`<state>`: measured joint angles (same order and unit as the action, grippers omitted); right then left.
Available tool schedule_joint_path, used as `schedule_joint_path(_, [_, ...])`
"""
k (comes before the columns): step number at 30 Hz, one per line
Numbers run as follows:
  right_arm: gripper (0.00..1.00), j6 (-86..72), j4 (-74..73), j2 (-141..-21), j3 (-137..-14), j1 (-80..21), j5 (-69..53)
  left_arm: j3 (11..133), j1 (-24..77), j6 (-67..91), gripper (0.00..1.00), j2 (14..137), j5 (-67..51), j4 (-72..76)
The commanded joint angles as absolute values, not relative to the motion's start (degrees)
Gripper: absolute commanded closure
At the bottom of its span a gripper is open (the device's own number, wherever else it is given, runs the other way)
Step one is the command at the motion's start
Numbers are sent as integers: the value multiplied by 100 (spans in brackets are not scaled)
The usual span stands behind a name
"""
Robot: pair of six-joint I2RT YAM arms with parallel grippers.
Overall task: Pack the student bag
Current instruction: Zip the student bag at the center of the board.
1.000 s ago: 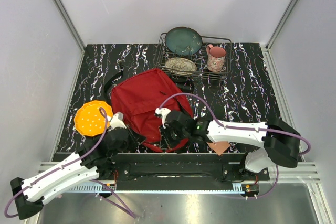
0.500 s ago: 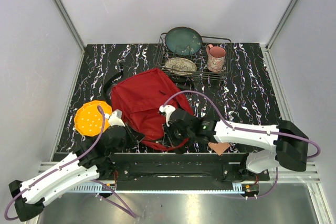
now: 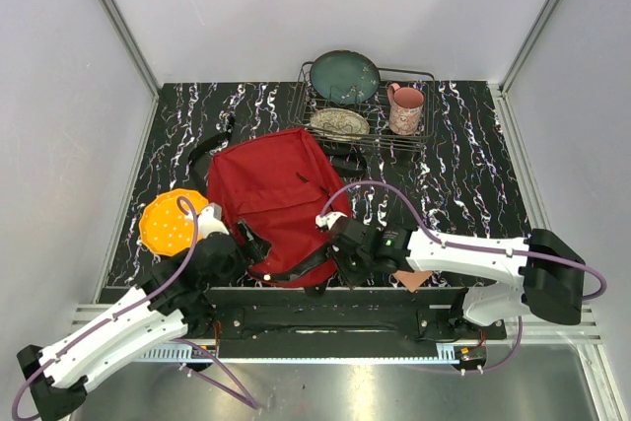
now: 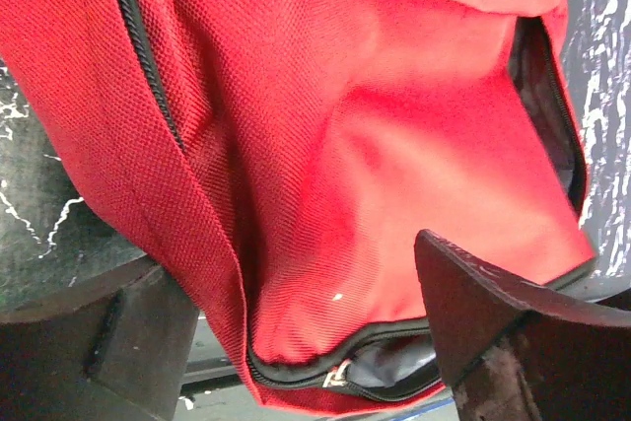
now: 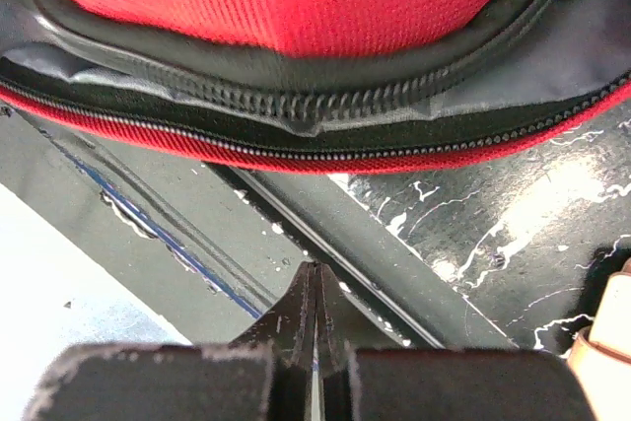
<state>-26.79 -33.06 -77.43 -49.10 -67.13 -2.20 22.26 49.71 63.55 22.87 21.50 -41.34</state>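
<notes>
Top external view: at the near edge a dark metal rail (image 3: 325, 308) carries both arm bases, and beyond it lies a black table (image 3: 463, 194) veined with white like marble, shut in by plain white walls (image 3: 325, 7) with pale metal corner posts. The left gripper (image 4: 286, 263) stands open just before the near left corner of the bag (image 3: 271, 189), its dark fingers spread wide with red cloth bulging between them; whether they touch the cloth I cannot tell. The right gripper (image 5: 314, 293) is closed, its two fingers pressed flat together with nothing between them, hovering over the rail just short of the bag's near edge. The bag is a soft red backpack of coarse woven fabric. It lies flat, left of the table's middle, with its near end reaching the rail between the two grippers. Its black zipper (image 5: 296, 105) gapes along that end, showing smooth grey lining (image 5: 552, 56). A flat tan piece (image 3: 412, 279), too small to identify, lies under the right arm, and purple cables (image 3: 375, 189) loop above both arms. Just left of the bag sits a round orange disc (image 3: 170, 224) dotted with pale spots. A black strap (image 3: 212, 145) curls off the bag's far left corner. At the far edge stands a wire rack (image 3: 431, 96) holding a tilted teal plate (image 3: 344, 76), a speckled plate (image 3: 339, 123) in front of it and a pink patterned mug (image 3: 405, 109) on the right.
</notes>
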Motion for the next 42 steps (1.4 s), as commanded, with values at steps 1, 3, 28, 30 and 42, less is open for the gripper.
schedule_joint_path(1, [100,-2689,-3235,-7524,-4931,-6759,-282,2241,4922,6108,10,2372,2215,-3393])
schedule_joint_path(3, [100,-2751,-3182,-7305,-4975,-6750,-63,2163,4931,6143,7,2443,2040,-3261])
schedule_joint_path(28, [52,-2717,-1301,-8656,-5994,-6759,-738,1617,4931,6565,7,1969,1556,-2918])
schedule_joint_path(30, [52,-2707,-1248,-8675,-5959,-6767,-852,1617,4931,6583,7,1916,1582,-2935])
schedule_joint_path(42, [50,-2540,-1116,-9034,-5774,-7013,-1319,1758,4931,6653,12,1696,1687,-2962])
